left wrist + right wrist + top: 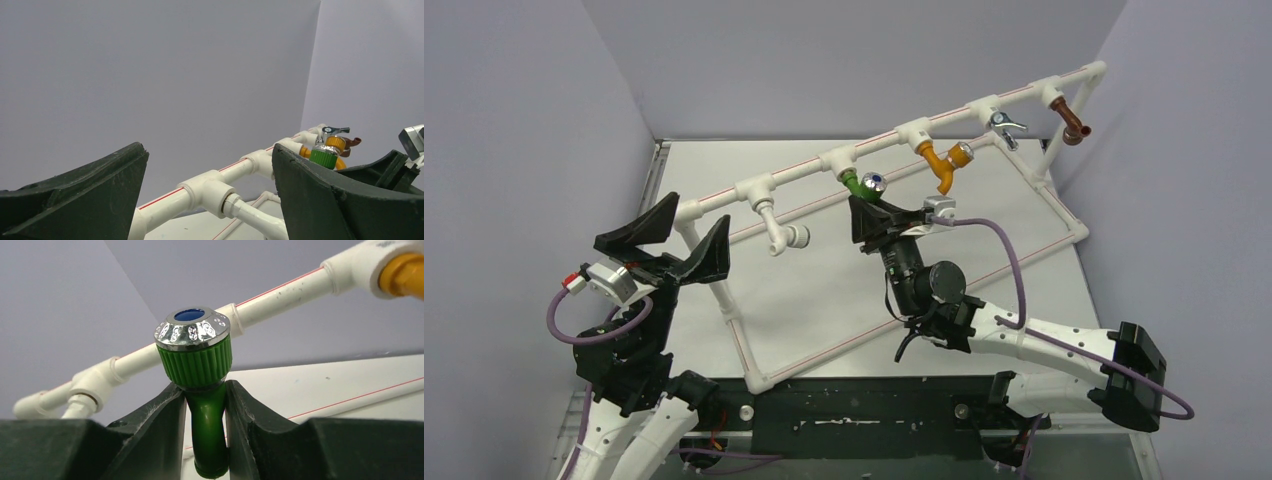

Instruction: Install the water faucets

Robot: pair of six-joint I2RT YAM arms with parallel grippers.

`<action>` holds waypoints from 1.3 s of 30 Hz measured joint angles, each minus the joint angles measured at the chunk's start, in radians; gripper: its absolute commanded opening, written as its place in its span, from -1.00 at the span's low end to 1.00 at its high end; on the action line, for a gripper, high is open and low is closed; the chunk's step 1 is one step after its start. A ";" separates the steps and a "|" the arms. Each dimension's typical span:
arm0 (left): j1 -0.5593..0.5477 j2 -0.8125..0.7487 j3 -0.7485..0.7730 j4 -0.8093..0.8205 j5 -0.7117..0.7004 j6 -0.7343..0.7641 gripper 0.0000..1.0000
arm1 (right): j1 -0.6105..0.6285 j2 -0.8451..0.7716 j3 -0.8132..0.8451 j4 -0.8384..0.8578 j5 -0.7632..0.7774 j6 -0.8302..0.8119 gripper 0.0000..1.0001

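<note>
Pipe frame [802, 172]: top rail crosses just beyond R gripper [205, 395].
L gripper [697, 213]: jaws wide, empty, well left of R gripper.
R gripper: nearer arm, clamped on green faucet [196, 360] neck; long axis upright btwn fingers, knob above tips, rail tee [839, 160] just behind.

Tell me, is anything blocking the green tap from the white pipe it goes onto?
Nothing visible. The right gripper is shut on the neck of the green faucet, which sits right at its tee fitting on the pipe frame. The white faucet and orange faucet hang at their own fittings either side, clear of it.
</note>
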 measured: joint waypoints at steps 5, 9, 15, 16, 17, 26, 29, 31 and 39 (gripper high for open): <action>0.000 0.000 0.000 0.000 0.000 0.000 0.87 | -0.012 0.000 -0.001 -0.023 0.050 0.267 -1.00; 0.000 0.000 0.000 0.000 0.000 0.000 0.87 | -0.020 0.000 0.016 -0.095 0.084 0.502 -1.00; 0.000 0.000 0.000 0.000 0.000 0.000 0.87 | -0.032 0.000 0.106 -0.332 0.119 0.845 -1.00; 0.000 0.000 0.000 0.000 0.000 0.000 0.87 | -0.033 0.000 0.123 -0.376 0.121 0.897 -1.00; -0.001 0.000 0.000 0.000 0.000 0.000 0.87 | -0.034 0.000 0.138 -0.416 0.122 0.946 -1.00; -0.019 0.000 0.000 0.000 0.000 0.000 0.87 | -0.049 -0.012 0.153 -0.547 0.104 1.279 -1.00; -0.026 -0.001 0.000 0.000 0.000 0.000 0.87 | -0.054 -0.018 0.143 -0.551 0.090 1.354 -1.00; -0.030 -0.003 0.000 0.000 0.000 0.000 0.87 | -0.055 -0.021 0.135 -0.552 0.085 1.401 -1.00; -0.034 -0.011 0.000 0.000 0.000 -0.007 0.87 | -0.061 -0.030 0.122 -0.557 0.067 1.499 -0.67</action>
